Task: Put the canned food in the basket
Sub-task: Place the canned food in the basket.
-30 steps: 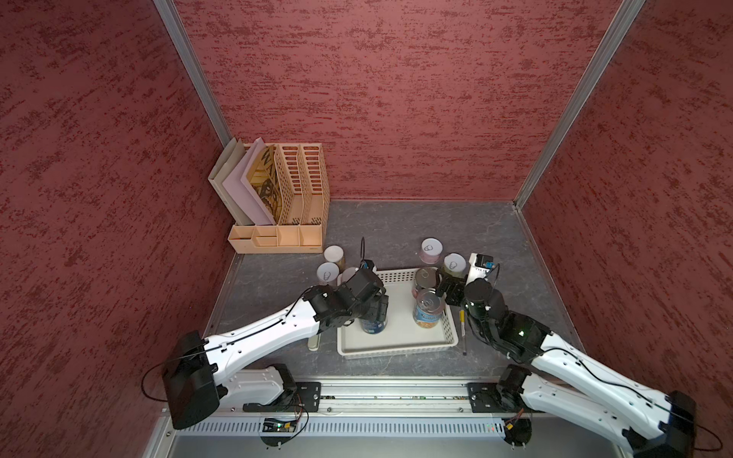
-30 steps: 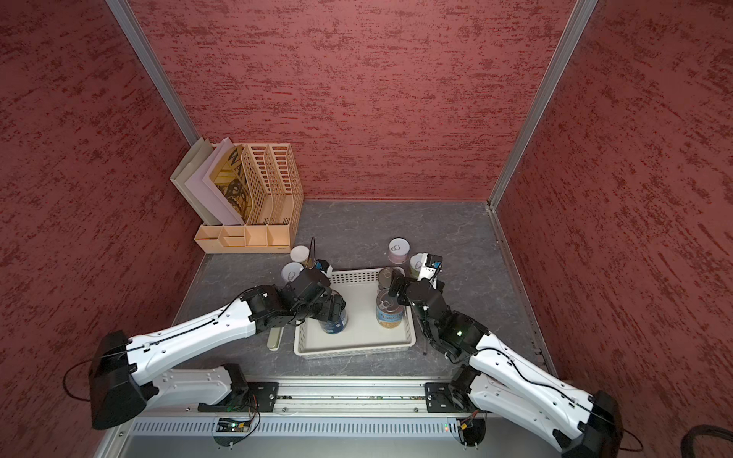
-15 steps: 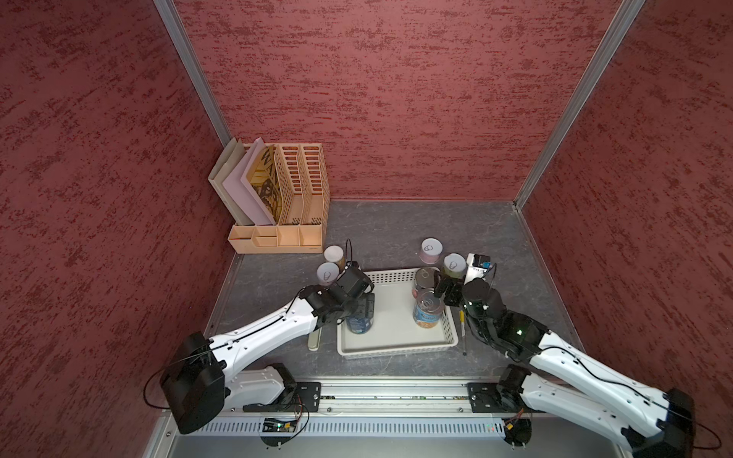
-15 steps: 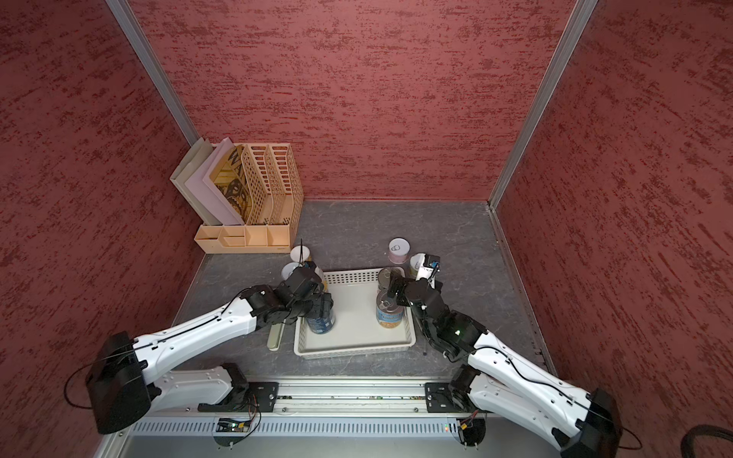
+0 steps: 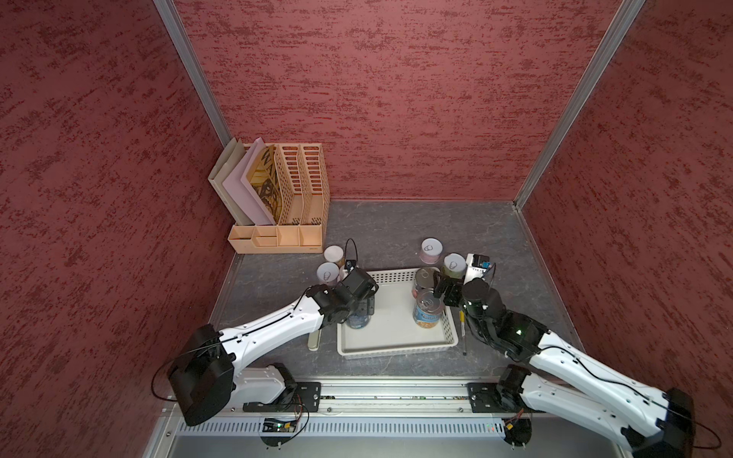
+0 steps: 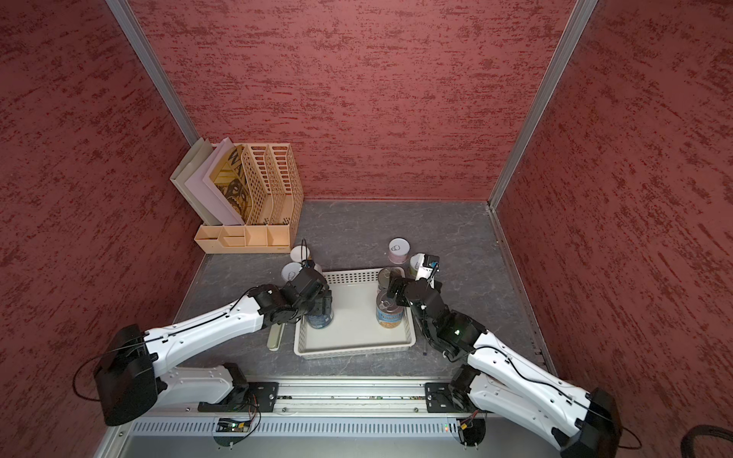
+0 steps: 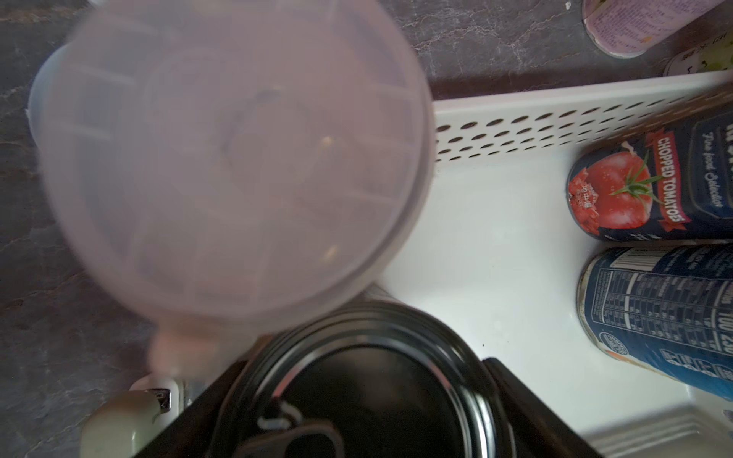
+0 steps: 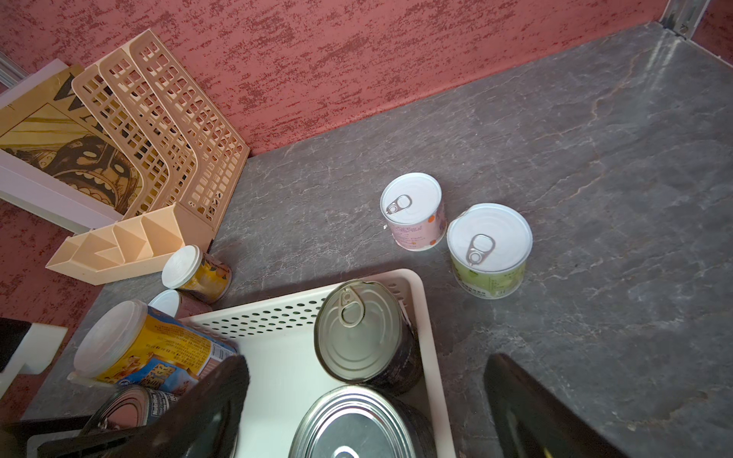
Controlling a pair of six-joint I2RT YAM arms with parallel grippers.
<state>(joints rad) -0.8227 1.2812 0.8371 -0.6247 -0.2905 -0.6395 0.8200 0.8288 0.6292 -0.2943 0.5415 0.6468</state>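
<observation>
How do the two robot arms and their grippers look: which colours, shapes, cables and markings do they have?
Both the left arm and the right arm have smooth white link shells with bulky black joints. Thin black cables loop along them. The left gripper and right gripper are black, with flat parallel fingers. A small green light glows on the right arm.

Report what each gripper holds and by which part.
Left gripper grips the blue-labelled can by its sides, upright in the basket; right gripper is open, holding nothing.
</observation>
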